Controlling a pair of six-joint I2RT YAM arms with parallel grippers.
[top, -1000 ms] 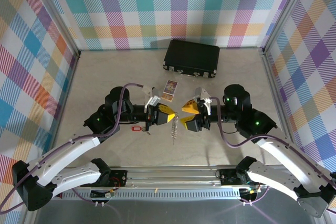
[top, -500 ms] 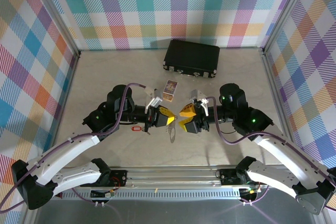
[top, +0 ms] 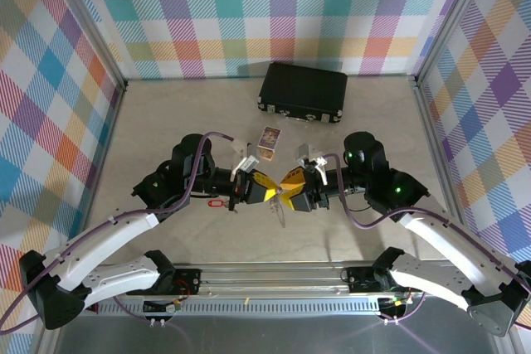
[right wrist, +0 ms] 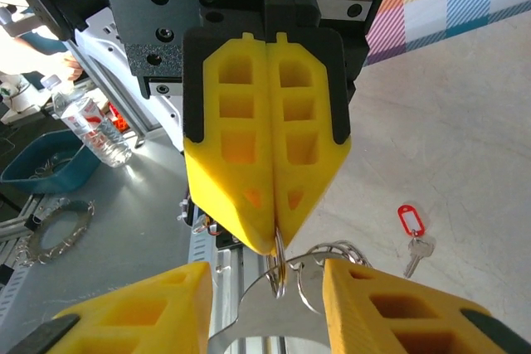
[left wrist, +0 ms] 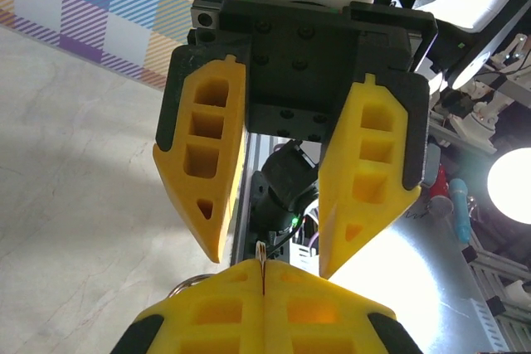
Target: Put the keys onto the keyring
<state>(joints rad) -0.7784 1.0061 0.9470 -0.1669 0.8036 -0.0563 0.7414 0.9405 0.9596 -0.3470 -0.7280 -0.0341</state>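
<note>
The keyring (right wrist: 264, 327), a grey metal loop with small rings on it, hangs between the two grippers above the table. My left gripper (top: 269, 190) is shut on one of its small rings (right wrist: 280, 275), which pokes out of the closed tips (left wrist: 262, 264). My right gripper (right wrist: 265, 275) is open, its yellow fingers (right wrist: 390, 308) straddling the loop from the opposite side (top: 288, 192). The keys, a silver key (right wrist: 417, 249) joined to a red oval tag (right wrist: 411, 220), lie on the table under the left arm (top: 219, 202), apart from both grippers.
A black case (top: 303, 91) lies at the back of the table, and a small printed card (top: 269, 136) sits just behind the grippers. Checkered walls close in the left, right and back sides. The metal rail (top: 274, 275) runs along the near edge.
The two grippers have closed the gap between them; the right one moved left until its open fingers straddle the hanging keyring. The left stays shut on the ring.
</note>
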